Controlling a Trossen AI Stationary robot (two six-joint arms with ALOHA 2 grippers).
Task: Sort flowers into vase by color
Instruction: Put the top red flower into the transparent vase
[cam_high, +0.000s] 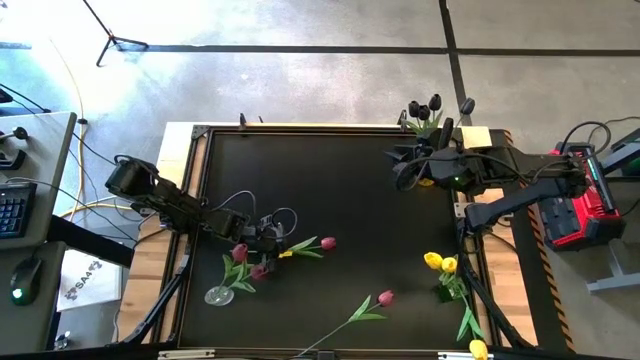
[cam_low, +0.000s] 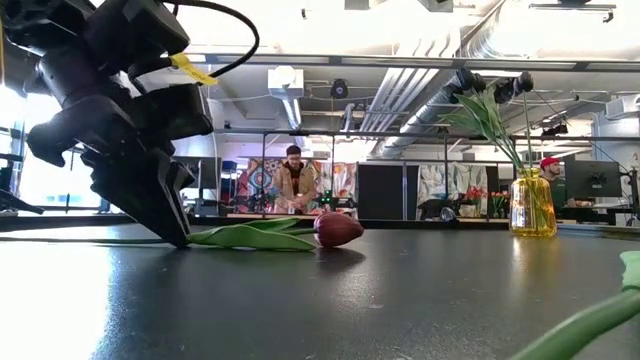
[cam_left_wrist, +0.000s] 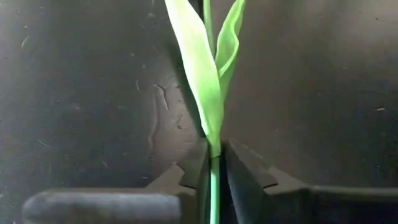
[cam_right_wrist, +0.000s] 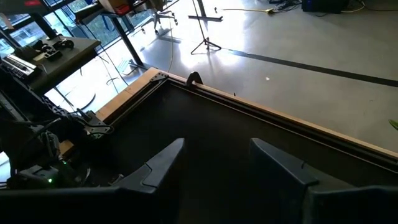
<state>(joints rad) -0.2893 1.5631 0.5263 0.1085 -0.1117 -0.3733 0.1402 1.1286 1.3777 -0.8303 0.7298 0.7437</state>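
- Black matting covers the table (cam_high: 330, 190), and the sorting on it looks partly done.
- Done so far: four near-black tulips (cam_high: 424, 108) stand in an amber vase (cam_low: 532, 204) at the far right corner of the table. Two pink tulips (cam_high: 248, 262) sit in a clear vase (cam_high: 219, 295) near the front left. Yellow tulips (cam_high: 440, 263) stand together near the right edge, but the container holding them is hard to make out.
- In hand now: the left pincer (cam_high: 276, 243) is down at the table, narrowed around the thin green stem of a pink tulip (cam_high: 327, 243) that lies flat just right of it. In the left wrist view the stem (cam_left_wrist: 213, 186) runs between the two fingers, just below the leaves. The low view shows the flower's head (cam_low: 338, 229) resting on the surface.
- Left to do: this pink tulip probably belongs with the other pinks in the clear vase nearby. Another pink tulip (cam_high: 384, 298) lies loose nearer the front, and a yellow head (cam_high: 478, 349) shows at the front right corner.
- The right pincer (cam_high: 402, 165) hovers near the amber vase, its fingers spread wide and holding nothing.
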